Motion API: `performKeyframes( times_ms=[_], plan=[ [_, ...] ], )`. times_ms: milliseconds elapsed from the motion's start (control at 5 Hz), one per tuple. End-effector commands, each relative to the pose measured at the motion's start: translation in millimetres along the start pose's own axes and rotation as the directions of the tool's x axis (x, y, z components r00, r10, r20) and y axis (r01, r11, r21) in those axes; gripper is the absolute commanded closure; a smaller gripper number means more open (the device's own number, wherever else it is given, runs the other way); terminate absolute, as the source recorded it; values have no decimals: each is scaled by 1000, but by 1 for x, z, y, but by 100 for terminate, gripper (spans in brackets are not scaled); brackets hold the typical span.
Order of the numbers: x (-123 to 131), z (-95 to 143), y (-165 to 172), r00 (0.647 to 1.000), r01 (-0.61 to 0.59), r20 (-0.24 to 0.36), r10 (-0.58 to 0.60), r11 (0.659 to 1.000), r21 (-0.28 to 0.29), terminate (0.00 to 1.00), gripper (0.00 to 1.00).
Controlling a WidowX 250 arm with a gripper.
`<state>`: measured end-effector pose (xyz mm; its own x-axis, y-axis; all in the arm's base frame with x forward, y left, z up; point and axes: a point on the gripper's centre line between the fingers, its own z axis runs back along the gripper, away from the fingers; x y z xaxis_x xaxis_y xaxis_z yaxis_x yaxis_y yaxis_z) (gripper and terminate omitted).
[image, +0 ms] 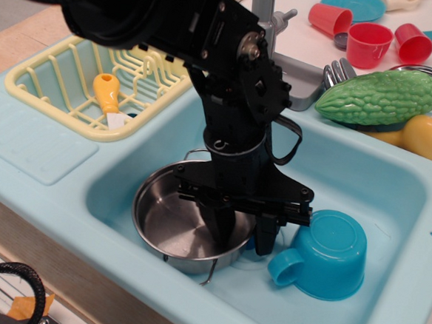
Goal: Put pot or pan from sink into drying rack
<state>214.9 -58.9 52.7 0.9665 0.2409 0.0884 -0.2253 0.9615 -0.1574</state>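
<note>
Sitting upright in sink [392, 182], pot [175, 222], tool [242, 234] straddling rim

Your arm: matte black throughout, bulky jointed housings, one silver round fastener near the wrist, a black cable looping at its right side. Your claw [242, 234]: flat black crossbar carrying two tapered black fingers [221, 223].

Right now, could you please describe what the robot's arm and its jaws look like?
The arm is matte black and bulky, with round joint housings and a silver bolt head. A black cable loops beside the cylindrical wrist. The gripper has a flat black crossbar carrying two tapered black jaws. I can see no markings or labels.
</note>
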Motion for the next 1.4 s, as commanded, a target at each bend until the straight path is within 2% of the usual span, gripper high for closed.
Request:
performKeyframes(
  times_ms=[0, 200, 400, 800, 1000, 1200],
  plan=[
    [1, 4, 1, 1000, 10, 0, -10, 1000, 4, 0, 100],
    [3, 13, -5, 999, 39, 11, -40, 999, 26, 0, 100],
    [9, 30, -18, 997, 72, 12, -73, 994, 77, 0, 100],
    [5, 53, -32, 997, 56, 40, -63, 987, 149, 0, 100],
    [0, 66, -31, 996, -28, 86, 11, 979, 200, 0, 100],
    [5, 87, -26, 987, -103, 145, 72, 970, 220, 0, 100]
  ],
)
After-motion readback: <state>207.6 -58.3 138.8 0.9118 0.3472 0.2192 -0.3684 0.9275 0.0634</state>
